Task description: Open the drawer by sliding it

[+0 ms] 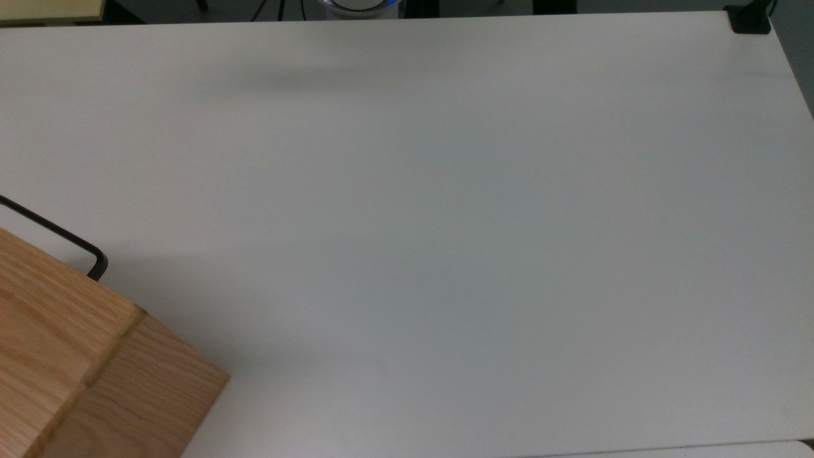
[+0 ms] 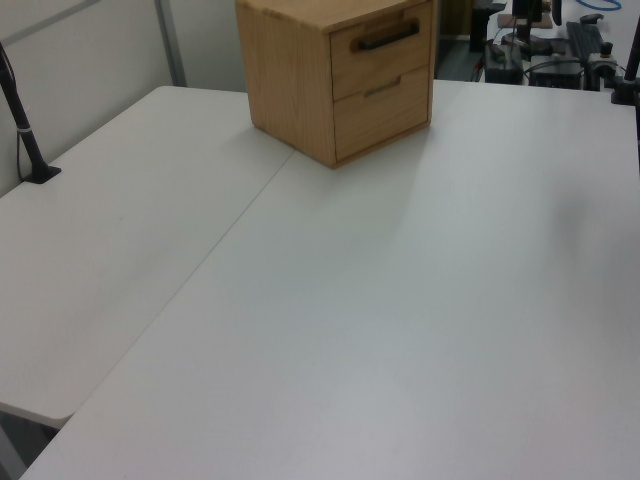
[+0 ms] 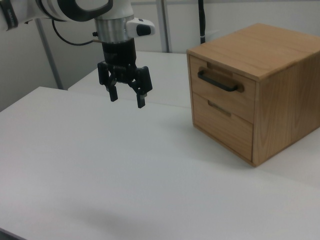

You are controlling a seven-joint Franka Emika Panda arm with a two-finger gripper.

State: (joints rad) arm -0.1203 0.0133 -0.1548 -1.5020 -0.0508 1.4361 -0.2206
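The drawer (image 3: 222, 95) is the upper of two fronts in a light oak cabinet (image 3: 270, 50); it sits flush and shut, with a thin black bar handle (image 3: 217, 81) across it. In the left view the drawer (image 2: 392, 52) and its handle (image 2: 385, 37) stand at the table's far end. In the top view the handle (image 1: 58, 236) juts past the cabinet top (image 1: 51, 331) at the lower left. My gripper (image 3: 127, 100) hangs open above the table, well off to the right view's left of the cabinet, holding nothing.
A wide white table (image 1: 445, 222) spreads around the cabinet, with a seam (image 2: 215, 245) between two tabletops. A black clamp (image 1: 750, 19) sits at one corner and a black post (image 2: 25, 130) at another. A lower drawer (image 3: 222, 125) sits under the handled one.
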